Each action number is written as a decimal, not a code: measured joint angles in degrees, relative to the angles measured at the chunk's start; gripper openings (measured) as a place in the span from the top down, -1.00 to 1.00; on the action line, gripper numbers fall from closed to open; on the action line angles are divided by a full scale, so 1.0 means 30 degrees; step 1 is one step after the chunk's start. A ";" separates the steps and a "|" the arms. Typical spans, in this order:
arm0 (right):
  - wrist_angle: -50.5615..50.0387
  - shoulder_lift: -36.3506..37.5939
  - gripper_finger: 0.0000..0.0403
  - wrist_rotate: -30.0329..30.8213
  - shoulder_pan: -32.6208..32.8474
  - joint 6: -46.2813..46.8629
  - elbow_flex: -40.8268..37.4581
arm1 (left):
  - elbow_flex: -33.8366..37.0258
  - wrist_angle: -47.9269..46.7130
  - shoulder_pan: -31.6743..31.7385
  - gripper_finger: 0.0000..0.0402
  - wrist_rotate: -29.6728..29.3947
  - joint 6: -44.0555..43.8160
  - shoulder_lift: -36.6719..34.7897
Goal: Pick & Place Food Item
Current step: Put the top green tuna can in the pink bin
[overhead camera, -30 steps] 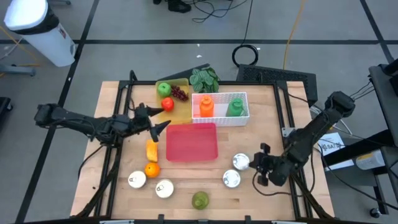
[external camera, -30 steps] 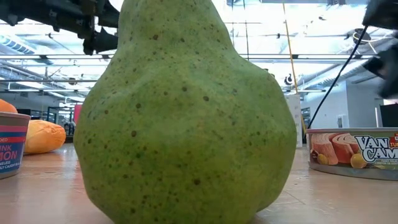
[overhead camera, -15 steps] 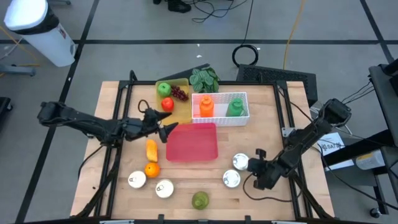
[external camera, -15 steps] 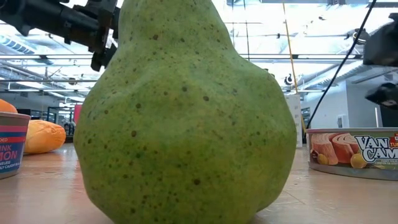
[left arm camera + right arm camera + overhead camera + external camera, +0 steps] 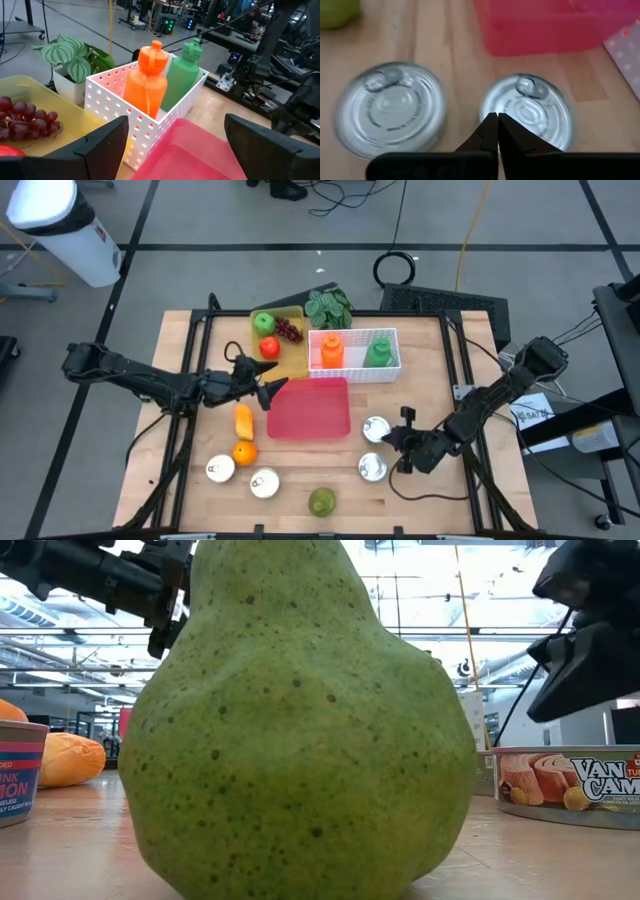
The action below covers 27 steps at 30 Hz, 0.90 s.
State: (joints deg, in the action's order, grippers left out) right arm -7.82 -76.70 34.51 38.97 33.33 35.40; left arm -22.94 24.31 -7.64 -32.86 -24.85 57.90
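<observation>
The right tool (image 5: 497, 131), fingers pressed together and grasping nothing, is hanging over one tin can (image 5: 529, 107) near the worktop's (image 5: 440, 490) right front. The left tool (image 5: 268, 388), spread wide, is hovering at the red tray's (image 5: 310, 410) corner. Approach step, I judge; next calls for parting fingers and descending.

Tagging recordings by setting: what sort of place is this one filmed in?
Most likely a robotics lab or workshop, not a kitchen. The wooden work table stands on a grey floor strewn with black cables, the low view shows a high industrial ceiling with beams, and electronics benches fill the background.
</observation>
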 joint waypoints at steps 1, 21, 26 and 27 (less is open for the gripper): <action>-0.0178 0.0011 1.00 -0.0004 -0.0036 0.0004 -0.0026 | 0.0000 -0.0014 -0.0019 -0.69 0.0001 -0.0114 0.0004; -0.2693 0.0167 1.00 -0.3390 -0.0879 0.3938 -0.1858 | -0.0005 -0.0077 -0.0038 -0.69 0.1612 -0.0406 -0.0003; -0.3207 0.0155 1.00 -0.5021 -0.0962 0.4847 -0.1908 | -0.0007 -0.0099 -0.0055 -0.69 0.1607 -0.0399 -0.0011; -0.3280 0.0145 1.00 -0.4942 -0.0935 0.4882 -0.1905 | -0.0007 -0.0099 -0.0058 -0.69 0.1601 -0.0399 -0.0011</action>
State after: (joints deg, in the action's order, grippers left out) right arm -17.66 -76.27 19.69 36.17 47.98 29.68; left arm -22.96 24.01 -7.81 -28.06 -26.04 57.87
